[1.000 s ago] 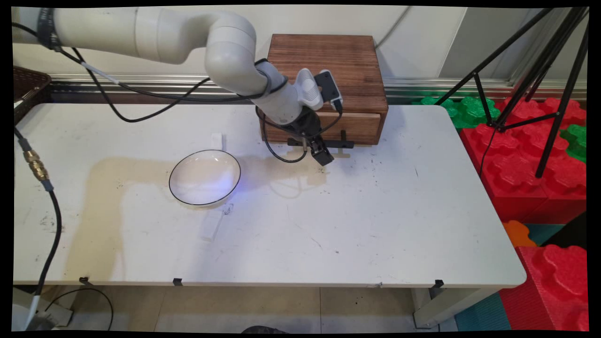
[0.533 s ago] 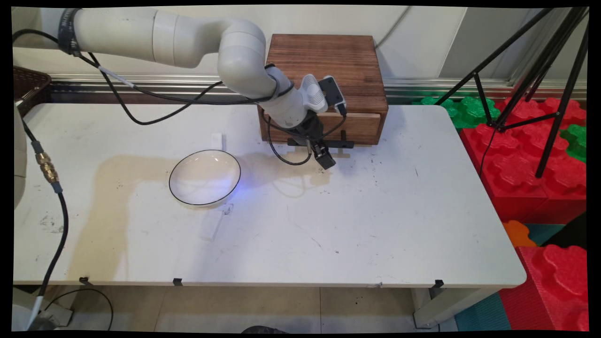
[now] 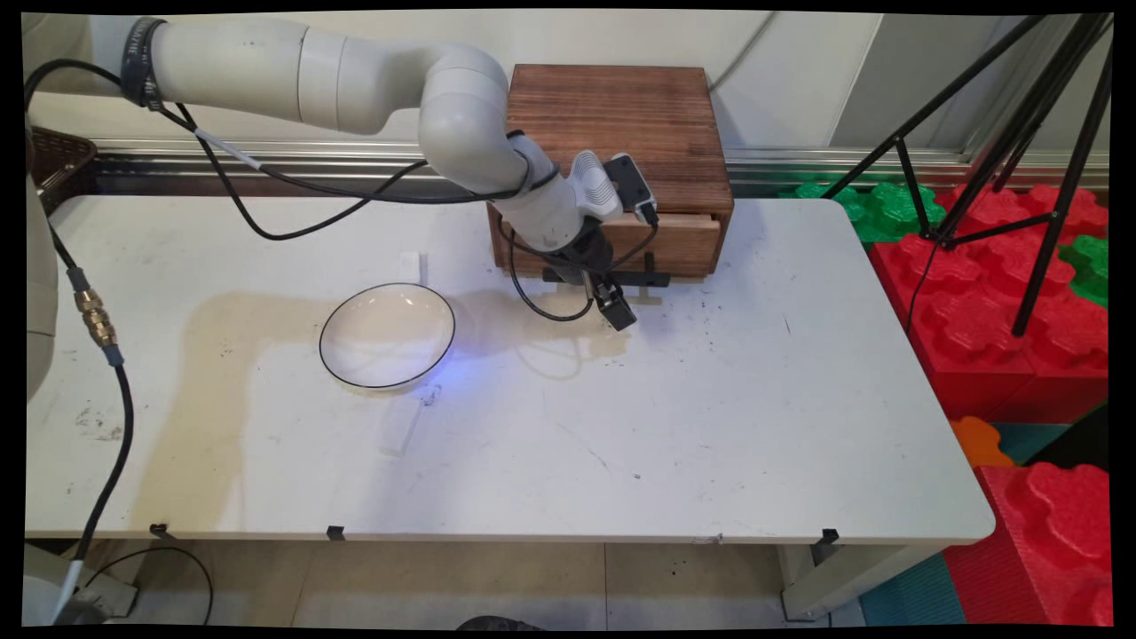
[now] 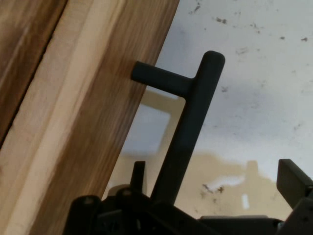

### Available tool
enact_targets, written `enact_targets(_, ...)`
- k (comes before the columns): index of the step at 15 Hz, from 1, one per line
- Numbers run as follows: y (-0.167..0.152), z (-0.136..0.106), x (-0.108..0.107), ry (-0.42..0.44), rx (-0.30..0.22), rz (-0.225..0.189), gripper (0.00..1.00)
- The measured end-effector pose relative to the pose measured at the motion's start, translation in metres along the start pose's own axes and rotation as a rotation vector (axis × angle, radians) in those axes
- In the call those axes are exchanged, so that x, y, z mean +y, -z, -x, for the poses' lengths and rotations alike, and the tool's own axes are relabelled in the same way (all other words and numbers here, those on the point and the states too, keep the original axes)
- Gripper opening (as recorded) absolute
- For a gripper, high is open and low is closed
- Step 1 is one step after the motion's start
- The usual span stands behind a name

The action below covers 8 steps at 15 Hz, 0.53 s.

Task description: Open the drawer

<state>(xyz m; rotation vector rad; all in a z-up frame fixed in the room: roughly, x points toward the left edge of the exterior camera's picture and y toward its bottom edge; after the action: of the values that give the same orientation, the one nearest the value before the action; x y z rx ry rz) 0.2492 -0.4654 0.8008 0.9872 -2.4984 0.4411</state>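
1. Claw point(image 3: 617, 311) position: it hangs low over the counter point(image 3: 710, 426), just in front of the wooden box point(image 3: 621, 124), at the drawer point(image 3: 679, 241) in the box's lower front.
2. Its fingers point(image 4: 138, 171) are spread apart. In the hand view the drawer's black handle point(image 4: 195, 122) runs up between them, close to one finger and well clear of the other, so nothing is clamped.
3. The drawer front looks to stand a little proud of the box: a paler strip of wood shows beside it in the hand view. By my reading it is pulled out only slightly, with most of its travel unused.
4. The handle is a straight bar carried on short posts. Its long axis lies along the drawer front, level with the counter and running left to right across the main view. The posts point out of the drawer toward the counter's near side.
5. A white bowl point(image 3: 387, 335) with a dark rim sits on the counter to the left of the claw, well apart from it and from the box.
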Motion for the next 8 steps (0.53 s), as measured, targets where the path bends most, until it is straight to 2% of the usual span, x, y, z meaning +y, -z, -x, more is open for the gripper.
enact_targets(8, 0.009, 0.006, 0.018, 0.015, -0.010, 0.020, 1.00)
